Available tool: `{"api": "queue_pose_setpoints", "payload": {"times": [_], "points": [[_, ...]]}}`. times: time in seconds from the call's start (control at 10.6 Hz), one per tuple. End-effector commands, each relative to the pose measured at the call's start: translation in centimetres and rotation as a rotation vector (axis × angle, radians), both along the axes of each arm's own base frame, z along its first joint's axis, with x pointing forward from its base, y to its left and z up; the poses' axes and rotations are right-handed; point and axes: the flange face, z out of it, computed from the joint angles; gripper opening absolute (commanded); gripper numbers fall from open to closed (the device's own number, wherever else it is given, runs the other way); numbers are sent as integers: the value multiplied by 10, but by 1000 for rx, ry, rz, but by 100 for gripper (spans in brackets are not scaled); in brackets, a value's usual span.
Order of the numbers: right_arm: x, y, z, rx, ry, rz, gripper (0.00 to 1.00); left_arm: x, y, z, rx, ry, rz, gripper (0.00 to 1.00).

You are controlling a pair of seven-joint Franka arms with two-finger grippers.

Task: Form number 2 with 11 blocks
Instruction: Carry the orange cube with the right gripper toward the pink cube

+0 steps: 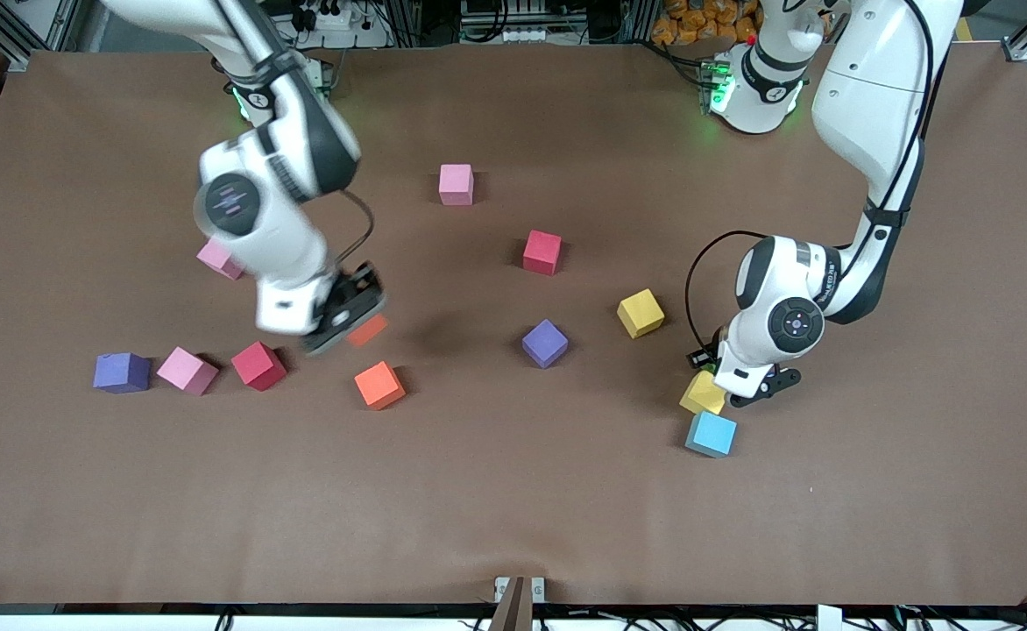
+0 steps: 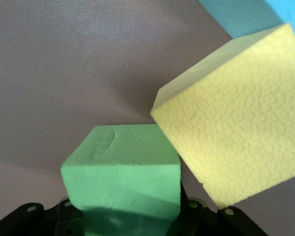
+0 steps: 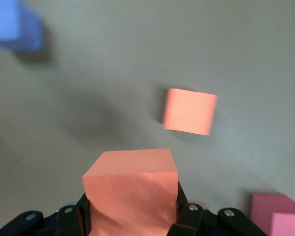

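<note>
Brown matte covering spreads over the whole table (image 1: 513, 508), with cables and aluminium framing along the edge where the arm bases stand.

Much is hidden. The right gripper (image 1: 351, 317) hangs in the air over the table between a red block (image 1: 258, 365) and an orange block (image 1: 379, 385); from the front only a corner of its load shows, but the right wrist view shows its fingers clamped on a second orange block (image 3: 132, 189). A pink block (image 1: 218, 259) is half covered by the right arm. The left gripper (image 1: 763, 386) is low beside a yellow block (image 1: 703, 393), which touches the light blue block (image 1: 711, 434) nearer the front camera. Its load is hidden from the front; the left wrist view shows it gripping the green block (image 2: 123, 169), close against that yellow block.

Loose on the table lie 2 purple blocks (image 1: 121, 372) (image 1: 544, 343), 2 more pink (image 1: 187, 370) (image 1: 456, 184), another red (image 1: 541, 252) and another yellow (image 1: 640, 313). No digit is formed.
</note>
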Motion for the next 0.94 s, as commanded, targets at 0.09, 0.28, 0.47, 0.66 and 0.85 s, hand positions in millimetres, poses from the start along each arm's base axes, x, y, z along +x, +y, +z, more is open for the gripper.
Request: {"api": "queue_pose_setpoints", "payload": {"times": [0.09, 0.28, 0.47, 0.66, 0.85], "points": [[-90, 72, -13, -70, -42, 317, 33, 7, 2, 17, 8, -37, 21, 0], [-143, 116, -27, -69, -44, 444, 33, 12, 4, 42, -1, -68, 29, 0], [-195, 153, -38, -61, -44, 554, 33, 11, -2, 78, -7, -91, 35, 0], [-238, 179, -48, -38, -46, 640, 34, 2, -24, 97, -12, -87, 29, 0], [-272, 203, -51, -9, -59, 708, 34, -12, -45, 104, -2, -34, 56, 0]]}}
